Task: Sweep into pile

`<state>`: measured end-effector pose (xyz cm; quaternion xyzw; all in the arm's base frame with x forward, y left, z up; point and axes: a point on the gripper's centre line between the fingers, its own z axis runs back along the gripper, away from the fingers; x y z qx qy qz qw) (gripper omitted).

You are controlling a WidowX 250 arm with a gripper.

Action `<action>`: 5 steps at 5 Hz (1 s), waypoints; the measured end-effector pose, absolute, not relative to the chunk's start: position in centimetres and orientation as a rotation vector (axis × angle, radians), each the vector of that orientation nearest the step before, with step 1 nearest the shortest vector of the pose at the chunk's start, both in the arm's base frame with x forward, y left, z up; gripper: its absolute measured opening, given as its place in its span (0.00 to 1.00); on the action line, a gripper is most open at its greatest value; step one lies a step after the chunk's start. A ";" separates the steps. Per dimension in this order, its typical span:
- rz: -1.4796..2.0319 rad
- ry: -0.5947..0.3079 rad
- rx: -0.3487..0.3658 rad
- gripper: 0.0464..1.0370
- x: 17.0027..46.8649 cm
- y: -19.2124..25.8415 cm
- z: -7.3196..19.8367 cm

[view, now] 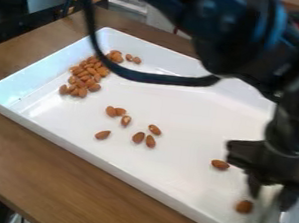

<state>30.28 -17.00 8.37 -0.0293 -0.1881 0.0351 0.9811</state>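
A brown worktop (pixel 14 142) runs under a white tray (pixel 74 152) that spans the frame. At the tray's upper left lies a dense heap of almonds (pixel 85 76), with two loose almonds (pixel 133 59) just to its right. Seven scattered almonds (pixel 126 120) lie around the middle. Farther right is a single almond (pixel 220 164), then another almond (pixel 243 206) at lower right, near the black gripper (pixel 270 199). Blur there leaves me unable to tell how its jaws stand.
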 end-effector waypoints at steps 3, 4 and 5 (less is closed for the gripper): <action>0.111 -0.307 -0.021 0.34 29.8 -8.3 9.0; 0.109 -0.347 -0.014 0.34 30.1 -6.3 8.8; 0.087 -0.375 -0.011 0.34 29.9 -5.8 8.6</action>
